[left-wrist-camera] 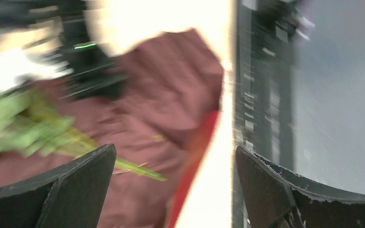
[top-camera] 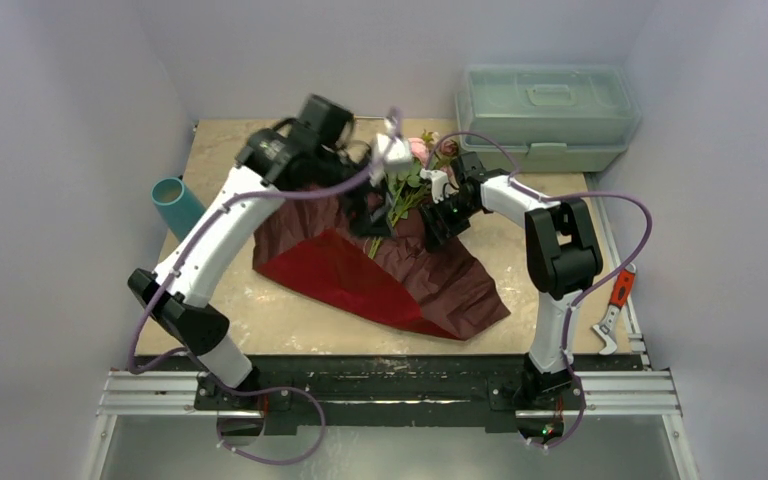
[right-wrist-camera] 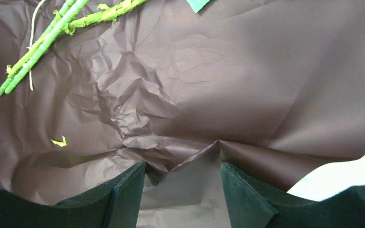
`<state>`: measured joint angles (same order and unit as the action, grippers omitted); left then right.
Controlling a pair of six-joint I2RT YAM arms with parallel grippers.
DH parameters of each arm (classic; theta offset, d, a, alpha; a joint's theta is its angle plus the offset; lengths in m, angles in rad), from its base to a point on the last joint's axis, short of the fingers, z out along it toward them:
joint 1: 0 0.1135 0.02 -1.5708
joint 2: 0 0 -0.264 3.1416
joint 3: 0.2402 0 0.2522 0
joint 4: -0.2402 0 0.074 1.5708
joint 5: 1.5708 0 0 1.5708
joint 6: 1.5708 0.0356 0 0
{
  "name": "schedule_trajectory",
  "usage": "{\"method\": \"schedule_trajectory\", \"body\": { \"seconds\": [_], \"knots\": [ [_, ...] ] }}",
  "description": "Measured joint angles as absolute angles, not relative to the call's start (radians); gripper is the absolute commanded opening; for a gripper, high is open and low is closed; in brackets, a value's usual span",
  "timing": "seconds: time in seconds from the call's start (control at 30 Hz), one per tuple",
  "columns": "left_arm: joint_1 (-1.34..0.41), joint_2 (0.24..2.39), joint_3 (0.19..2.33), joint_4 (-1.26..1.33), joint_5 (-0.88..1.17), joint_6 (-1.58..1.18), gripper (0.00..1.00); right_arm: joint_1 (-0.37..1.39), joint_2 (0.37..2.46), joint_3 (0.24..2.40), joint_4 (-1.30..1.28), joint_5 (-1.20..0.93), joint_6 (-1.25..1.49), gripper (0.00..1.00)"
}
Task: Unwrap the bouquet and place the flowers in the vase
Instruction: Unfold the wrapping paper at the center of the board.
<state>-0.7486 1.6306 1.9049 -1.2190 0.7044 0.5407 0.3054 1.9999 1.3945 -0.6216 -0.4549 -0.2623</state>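
Crinkled maroon paper (top-camera: 380, 275) lies unfolded over the middle of the tan bench (top-camera: 260, 325), with the flowers (top-camera: 415, 172), pink heads on ridged green stems, on its far part between the arms. The left wrist view is smeared, yet the left gripper (left-wrist-camera: 175, 159) plainly gapes wide on nothing, while the right gripper (right-wrist-camera: 181, 173) stands half-parted, unclamped, over a puckered paper ridge. The smooth teal cylindrical vase (top-camera: 175, 203) sits at the bench's left edge; the translucent pale green toolbox (top-camera: 545, 110) is lidded at the far right corner, contents indistinct.

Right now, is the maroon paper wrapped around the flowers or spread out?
Spread out: the maroon paper lies open and creased, the green stems bare on it.
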Motion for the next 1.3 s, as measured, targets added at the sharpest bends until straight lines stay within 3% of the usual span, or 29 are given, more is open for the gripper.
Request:
{"method": "schedule_trajectory", "body": {
  "seconds": [0.17,0.37,0.6,0.87,0.97,1.03,1.07,1.17,1.27,1.3],
  "knots": [
    [-0.412,1.686,1.9,-0.986,0.558,0.347,0.94,0.308,1.995,1.391,-0.62,-0.457,-0.264,0.66],
    [-0.205,1.882,1.763,-0.806,0.25,0.187,1.0,0.308,1.993,1.39,-0.62,-0.459,-0.267,0.66],
    [-0.098,1.928,1.551,-0.659,0.118,0.152,1.0,0.308,1.962,1.345,-0.595,-0.448,-0.286,0.66],
    [-0.083,2.034,1.58,-0.601,0.181,0.147,1.0,0.308,1.956,1.333,-0.585,-0.438,-0.297,0.66],
    [-0.079,2.083,1.577,-0.59,0.19,0.13,0.8,0.309,1.956,1.333,-0.585,-0.435,-0.297,0.66],
    [-0.079,2.105,1.572,-0.587,0.192,0.124,0.59,0.309,1.956,1.333,-0.585,-0.435,-0.296,0.65],
    [-0.08,2.108,1.573,-0.579,0.186,0.118,0.44,0.31,1.956,1.333,-0.585,-0.434,-0.296,0.65],
    [-0.08,2.122,1.581,-0.559,0.19,0.112,0.18,0.31,1.963,1.341,-0.59,-0.432,-0.292,0.65],
    [-0.08,2.158,1.627,-0.557,0.2,0.115,0.0,0.31,1.983,1.372,-0.61,-0.43,-0.284,0.65],
    [-0.08,2.172,1.646,-0.554,0.204,0.116,0.0,0.31,1.992,1.385,-0.612,-0.428,-0.284,0.65]
  ]
}}
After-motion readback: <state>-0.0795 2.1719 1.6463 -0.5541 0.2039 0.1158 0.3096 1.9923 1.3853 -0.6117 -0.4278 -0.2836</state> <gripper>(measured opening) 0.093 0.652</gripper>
